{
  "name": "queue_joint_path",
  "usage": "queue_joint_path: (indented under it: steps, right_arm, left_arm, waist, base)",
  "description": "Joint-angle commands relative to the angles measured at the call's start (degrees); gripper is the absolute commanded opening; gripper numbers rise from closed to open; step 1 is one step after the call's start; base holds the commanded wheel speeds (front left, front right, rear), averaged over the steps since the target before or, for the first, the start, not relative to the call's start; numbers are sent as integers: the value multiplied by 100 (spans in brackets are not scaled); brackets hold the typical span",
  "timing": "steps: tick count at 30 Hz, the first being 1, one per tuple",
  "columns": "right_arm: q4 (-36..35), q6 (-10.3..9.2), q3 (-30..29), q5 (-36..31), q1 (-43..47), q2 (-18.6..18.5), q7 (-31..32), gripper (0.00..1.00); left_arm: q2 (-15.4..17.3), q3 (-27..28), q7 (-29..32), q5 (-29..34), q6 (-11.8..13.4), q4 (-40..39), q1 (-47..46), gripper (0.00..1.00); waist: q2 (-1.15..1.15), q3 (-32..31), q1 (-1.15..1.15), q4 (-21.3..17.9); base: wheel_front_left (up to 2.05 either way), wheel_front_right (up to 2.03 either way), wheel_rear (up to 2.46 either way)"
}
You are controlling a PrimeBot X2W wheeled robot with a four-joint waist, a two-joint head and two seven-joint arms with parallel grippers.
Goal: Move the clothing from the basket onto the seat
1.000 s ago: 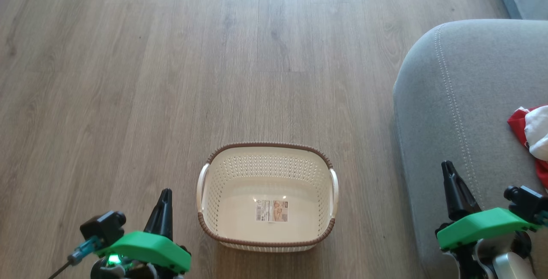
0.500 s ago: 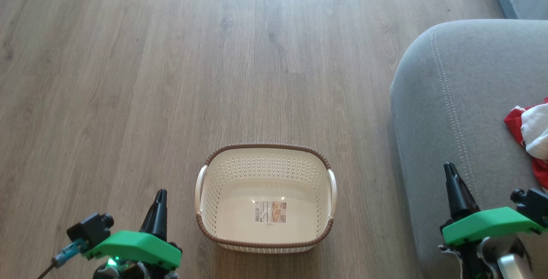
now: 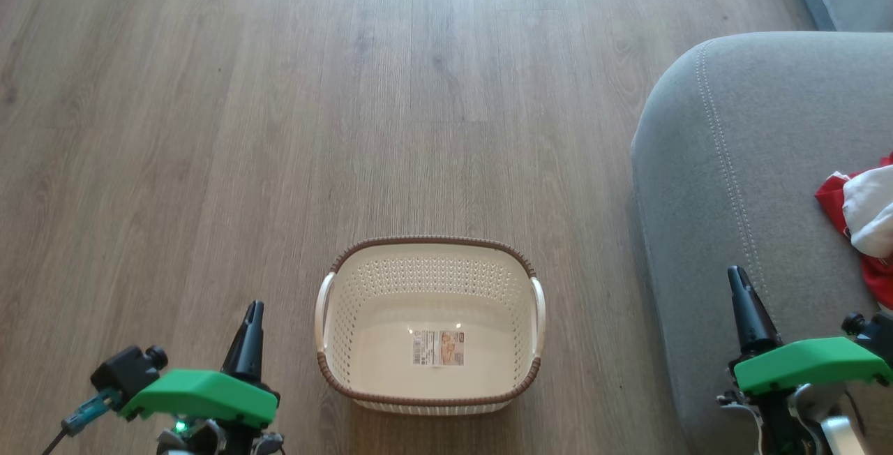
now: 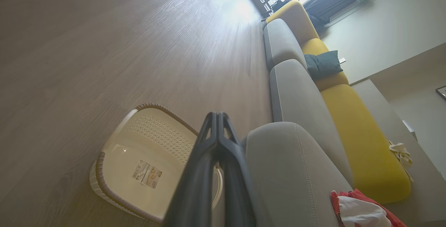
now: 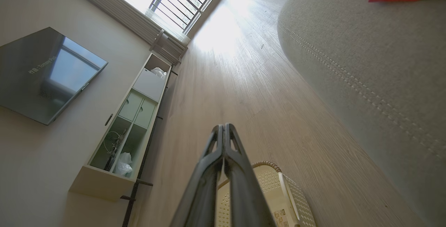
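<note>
Clothing [image 3: 861,221]: I saw a red and white heap lying on the seat at the far right, cut by the head view's edge. I could not tell how many garments it was.
Basket [image 3: 427,239]: it stood upright on the floor, near and centre. It was empty, with only the label on its bottom showing.
Seat [image 3: 732,162]: the grey cushion was to the right of the basket and apart from it, its rounded corner towards the basket.
Floor [image 3: 279,92]: the wood planks ran far and left, and I saw no garment on them.
Left gripper [image 3: 252,307]: its fingers were pressed together with nothing between them. It hung near left, just beside the basket and not touching it.
Right gripper [image 3: 737,275]: its fingers were likewise closed on nothing. It hung near right, over the seat's front edge and short of the clothing.
Step, as I judged it: the moving looked done, and what remained was checking and parking the arms.
Doing it well: I wanted both arms held low and apart, fingers clear of the basket rim and of the cloth, so that nothing got snagged or dragged off the cushion.
Check: I wanted the head turned right to bring the whole heap into view and confirm that no sleeve hung over the seat's edge.
</note>
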Motion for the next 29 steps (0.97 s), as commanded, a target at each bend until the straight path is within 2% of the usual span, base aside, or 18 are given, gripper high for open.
queue_joint_path:
  steps: [1,29]
  right_arm:
    - [-163,0,-14,192,-335,4,54,0]
    - [-140,0,-262,1869,-436,177,528,0]
  left_arm:
    - [75,167,50,-194,-69,-157,-296,0]
    - [80,556,516,-1997,-399,-122,-439,0]
  waist:
    - [0,-4,0,-6]
    - [0,-59,0,-106]
  base:
    - [0,0,0]
    - [0,0,0]
